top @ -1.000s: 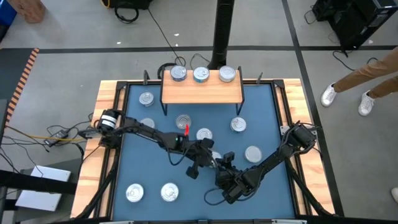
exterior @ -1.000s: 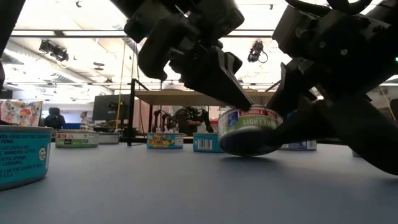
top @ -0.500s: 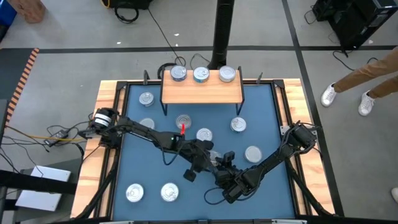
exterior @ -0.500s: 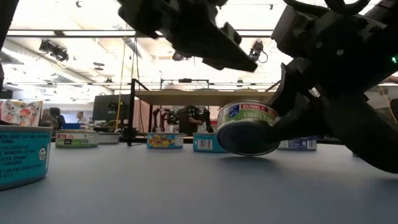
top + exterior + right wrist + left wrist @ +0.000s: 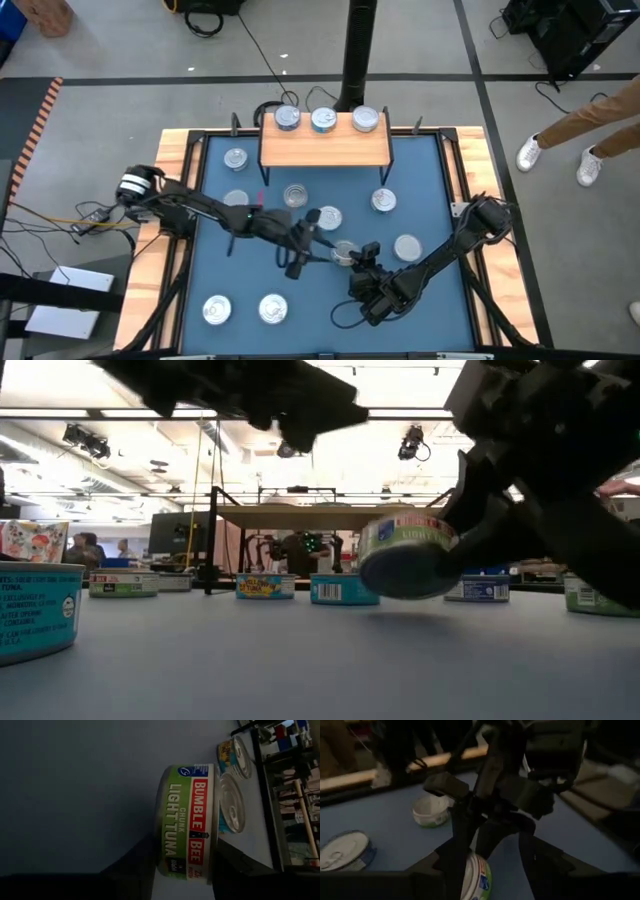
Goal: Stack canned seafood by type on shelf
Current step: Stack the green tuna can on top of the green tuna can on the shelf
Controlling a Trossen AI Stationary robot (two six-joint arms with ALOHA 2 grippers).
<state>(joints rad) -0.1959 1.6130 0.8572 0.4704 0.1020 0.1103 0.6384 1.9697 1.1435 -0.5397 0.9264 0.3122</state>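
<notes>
A tin of canned seafood with a green label (image 5: 187, 820) hangs just above the blue mat (image 5: 230, 270) near its middle, with my right gripper (image 5: 352, 260) shut on it; the low view shows the tin (image 5: 405, 555) tilted. My left gripper (image 5: 310, 247) stands open just left of the tin and higher up (image 5: 300, 405), touching nothing. The light-wood shelf (image 5: 323, 150) stands at the mat's far edge with three tins (image 5: 323, 120) in a row along its back. Several more tins (image 5: 328, 216) rest flat on the mat. My right gripper pinches the green-label tin between its two fingers, one finger (image 5: 231, 865) on the shiny lid (image 5: 216, 845) and the other (image 5: 131, 867) on the flat bottom. The fingers come low from the table's near side. The tin hangs tilted, clear of the mat.
Two tins (image 5: 216, 311) lie near the mat's front left and one (image 5: 407, 247) sits right of my right gripper. Wooden rails (image 5: 170, 230) border the mat. A person's legs (image 5: 590, 130) show beyond the table's right side.
My left gripper has opened and drawn up from beside the green-label tin. My right gripper has kept its hold and raised the tin a little off the mat, tilted.
</notes>
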